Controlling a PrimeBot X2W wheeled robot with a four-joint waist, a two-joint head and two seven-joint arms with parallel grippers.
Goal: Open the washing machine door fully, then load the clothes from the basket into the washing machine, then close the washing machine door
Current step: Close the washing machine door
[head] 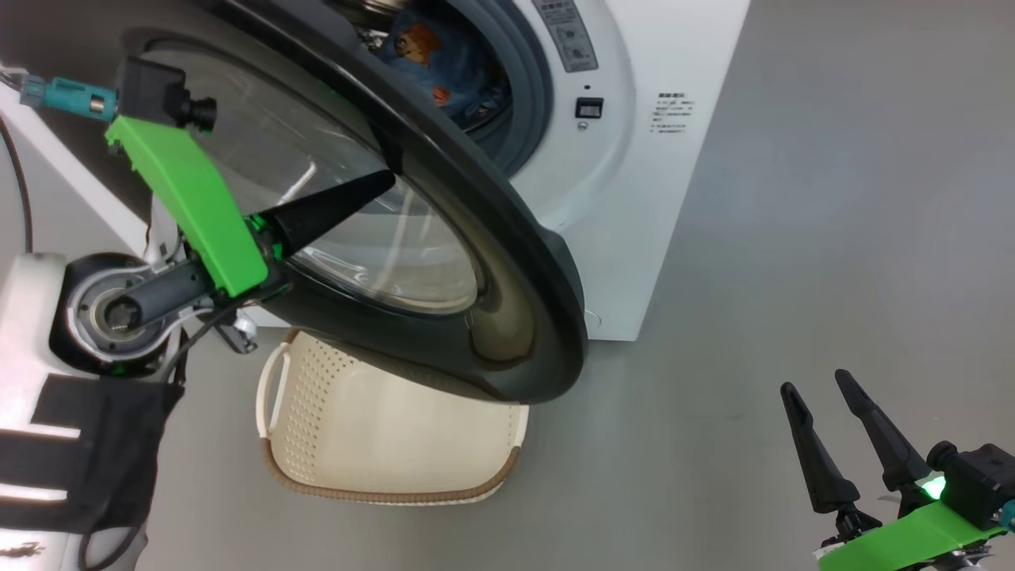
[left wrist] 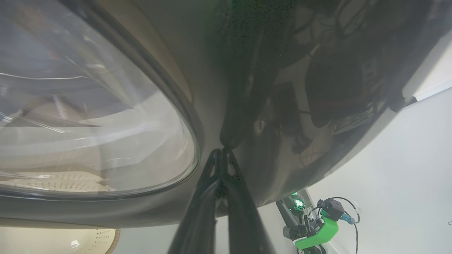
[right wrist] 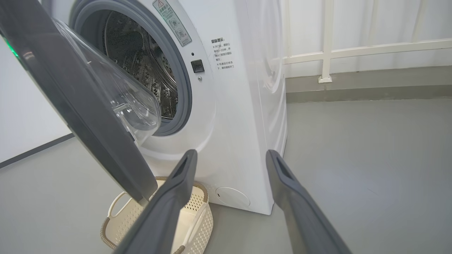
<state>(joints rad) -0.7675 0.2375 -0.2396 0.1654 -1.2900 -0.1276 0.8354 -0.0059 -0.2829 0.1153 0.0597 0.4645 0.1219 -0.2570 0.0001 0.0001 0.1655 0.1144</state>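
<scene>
The washing machine (head: 634,198) stands with its round black door (head: 507,262) swung partway out over the basket (head: 357,420). Blue clothes (head: 428,59) with an orange figure lie inside the drum. My left gripper (head: 388,178) is shut with nothing in it, and its tips press against the door's outer face beside the glass window. The left wrist view has the same tips (left wrist: 223,150) touching the glossy door (left wrist: 282,106). My right gripper (head: 821,388) hangs open and empty at the lower right, away from the machine. The right wrist view looks between its fingers (right wrist: 183,169) at the machine (right wrist: 240,123), door (right wrist: 70,106) and basket (right wrist: 197,204).
Grey floor (head: 793,238) lies open to the right of the machine. A white railing (right wrist: 326,53) and a low ledge run along the wall behind it. The basket sits on the floor right in front of the machine, under the door's lower edge.
</scene>
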